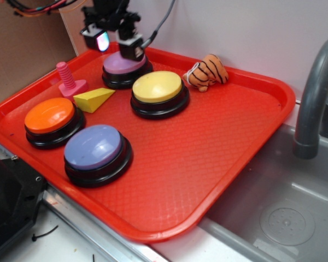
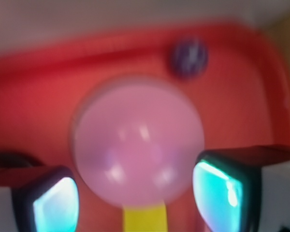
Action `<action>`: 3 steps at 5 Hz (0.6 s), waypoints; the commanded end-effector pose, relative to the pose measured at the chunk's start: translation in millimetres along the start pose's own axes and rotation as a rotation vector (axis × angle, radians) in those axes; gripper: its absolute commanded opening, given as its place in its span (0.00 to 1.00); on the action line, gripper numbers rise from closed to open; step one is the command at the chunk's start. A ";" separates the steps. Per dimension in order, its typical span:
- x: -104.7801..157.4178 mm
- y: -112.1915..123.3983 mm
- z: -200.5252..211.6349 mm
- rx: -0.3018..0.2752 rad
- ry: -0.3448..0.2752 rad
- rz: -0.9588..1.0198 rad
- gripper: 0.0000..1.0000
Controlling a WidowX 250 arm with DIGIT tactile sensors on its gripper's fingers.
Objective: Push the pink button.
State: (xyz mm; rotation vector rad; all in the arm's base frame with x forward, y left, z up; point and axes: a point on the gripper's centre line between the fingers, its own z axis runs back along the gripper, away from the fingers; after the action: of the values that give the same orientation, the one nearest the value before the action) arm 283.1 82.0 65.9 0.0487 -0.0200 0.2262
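The pink button (image 1: 122, 65), a pale mauve dome on a black base, stands at the back left of the red tray (image 1: 218, 164). My gripper (image 1: 116, 45) is right over it, open, its fingers spread to either side of the dome with nothing held. One finger seems to rest on or just above the dome's right edge. In the wrist view the pink button (image 2: 137, 142) fills the centre, blurred, between the two cyan-lit fingertips (image 2: 55, 203), with the gripper (image 2: 137, 195) close above it.
On the tray also stand a yellow button (image 1: 158, 90), an orange button (image 1: 51, 119) and a blue-lavender button (image 1: 95, 150). A small pink bolt toy (image 1: 69, 82), a yellow wedge (image 1: 93, 99) and a striped tiger toy (image 1: 208, 71) lie nearby. A sink and grey faucet (image 1: 311, 98) are at right.
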 end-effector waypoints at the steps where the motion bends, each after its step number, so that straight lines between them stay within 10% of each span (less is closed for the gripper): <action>1: 16.3 14.8 7.7 0.004 -0.071 -0.009 1.00; 3: 23.8 9.7 -20.0 -0.051 -0.097 -0.027 1.00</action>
State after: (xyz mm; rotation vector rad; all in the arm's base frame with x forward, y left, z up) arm 306.9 88.9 48.8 0.0122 -0.1230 0.1728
